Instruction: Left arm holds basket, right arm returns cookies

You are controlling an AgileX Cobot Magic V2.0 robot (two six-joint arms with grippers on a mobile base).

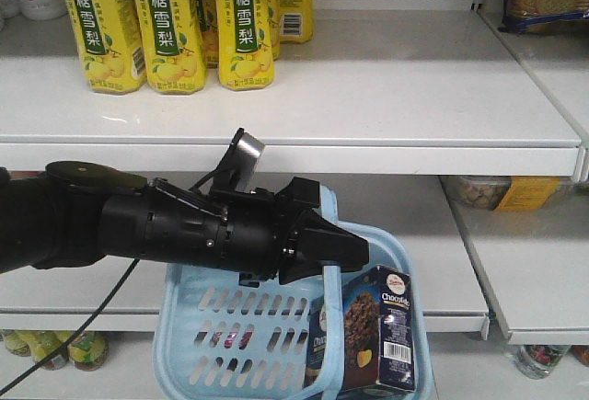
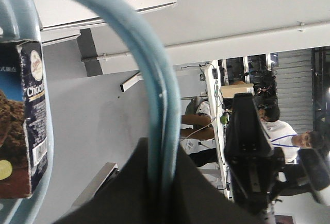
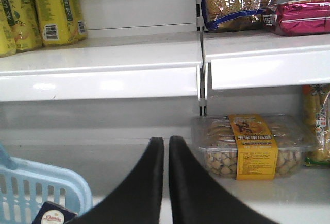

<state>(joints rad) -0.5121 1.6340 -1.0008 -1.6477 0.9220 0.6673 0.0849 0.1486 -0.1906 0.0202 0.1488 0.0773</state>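
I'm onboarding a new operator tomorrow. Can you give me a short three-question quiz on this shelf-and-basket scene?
1. True or false: the cookies lie outside the basket.
2. The left gripper is clamped on: A) the basket's handle, B) the cookies, C) nothing.
3. Short answer: what is between the fingertips of the right gripper?

Key:
1. False; the box stands inside the basket.
2. A.
3. Nothing; the fingers are almost together and empty.
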